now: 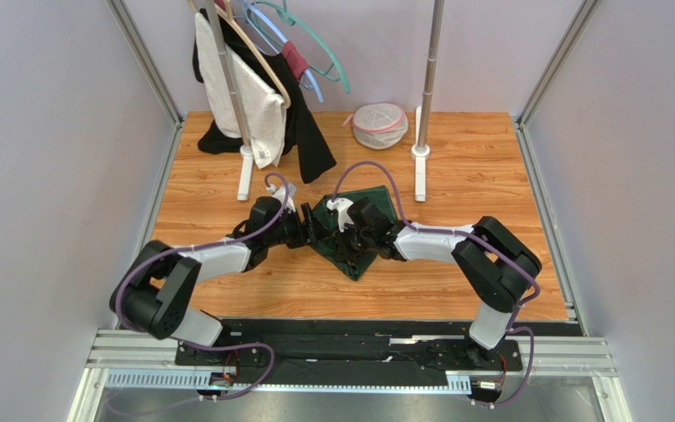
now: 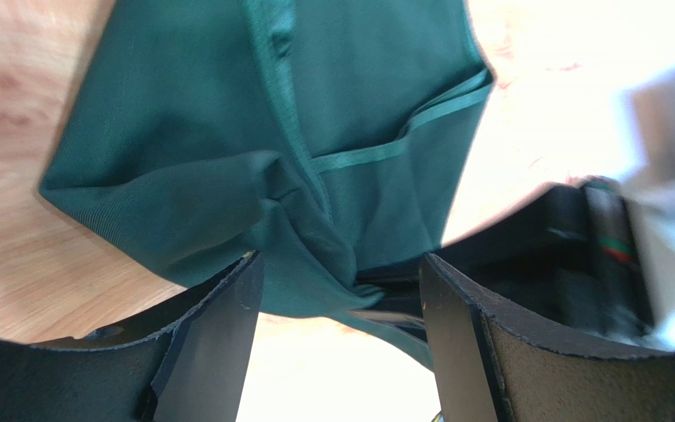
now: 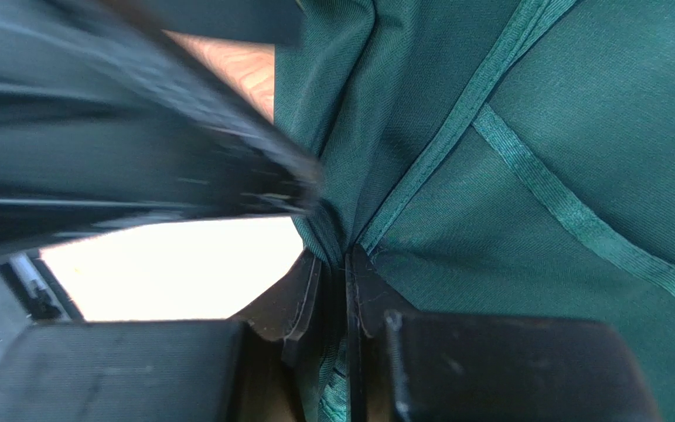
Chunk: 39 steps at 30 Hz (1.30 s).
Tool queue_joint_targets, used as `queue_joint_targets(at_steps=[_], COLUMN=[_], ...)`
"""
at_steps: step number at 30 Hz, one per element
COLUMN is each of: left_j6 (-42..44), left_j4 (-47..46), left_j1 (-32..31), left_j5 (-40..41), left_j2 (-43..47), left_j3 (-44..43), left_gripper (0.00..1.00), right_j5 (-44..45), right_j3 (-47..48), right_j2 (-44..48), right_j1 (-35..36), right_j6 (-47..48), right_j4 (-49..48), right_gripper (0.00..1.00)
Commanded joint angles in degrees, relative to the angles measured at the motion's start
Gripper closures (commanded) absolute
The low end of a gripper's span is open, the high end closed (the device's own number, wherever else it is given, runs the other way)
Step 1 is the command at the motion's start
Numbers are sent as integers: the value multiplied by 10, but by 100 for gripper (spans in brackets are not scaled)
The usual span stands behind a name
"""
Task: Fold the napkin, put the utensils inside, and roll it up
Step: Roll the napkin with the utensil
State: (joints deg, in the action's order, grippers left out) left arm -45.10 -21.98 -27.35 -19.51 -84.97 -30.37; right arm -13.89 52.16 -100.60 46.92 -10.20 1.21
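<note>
While right gripper (image 3: 343, 264) pinches the napkin (image 1: 376, 201), its corner pointing nearward, left gripper (image 2: 339, 268) gapes.

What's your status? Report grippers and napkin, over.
Right gripper shut on napkin fold. Left gripper open, straddling its bunched ridge. Fork not in sight. Clothes rack far back, clear.

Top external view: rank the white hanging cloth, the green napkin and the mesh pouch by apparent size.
1. White hanging cloth.
2. Green napkin, partly covered.
3. Mesh pouch.
The cloth hangs nearer the camera, so its lead over the napkin is unsure.
</note>
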Motion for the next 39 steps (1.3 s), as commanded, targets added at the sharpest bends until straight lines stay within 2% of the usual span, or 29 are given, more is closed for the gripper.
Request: queue_joint_targets(at_steps=[1, 6, 10, 15, 24, 31, 39], left_j6=[86, 176, 233, 281, 295, 274, 270], left_j4=[67, 113, 113, 143, 108, 66, 49], left_j1=[0, 0, 0, 0, 1, 25, 31], left_j5=[49, 111, 111, 107, 62, 35, 25], left_j2=[79, 128, 162, 151, 130, 44, -2], left_j3=[-8, -4, 9, 1, 19, -9, -32], left_gripper=[26, 26, 26, 27, 27, 28, 29], right_j5=[-50, -77, -101, -125, -150, -152, -159], right_j3=[-15, -22, -23, -35, -74, -81, -80], right_j2=[-35, -34, -41, -41, -27, -20, -23], right_j1=[-15, -23, -29, -37, -51, -53, -53], right_j6=[-2, 0, 0, 7, 7, 3, 2], right_j4=[41, 48, 54, 67, 82, 77, 78], right_gripper=[99, 100, 100, 100, 100, 100, 100])
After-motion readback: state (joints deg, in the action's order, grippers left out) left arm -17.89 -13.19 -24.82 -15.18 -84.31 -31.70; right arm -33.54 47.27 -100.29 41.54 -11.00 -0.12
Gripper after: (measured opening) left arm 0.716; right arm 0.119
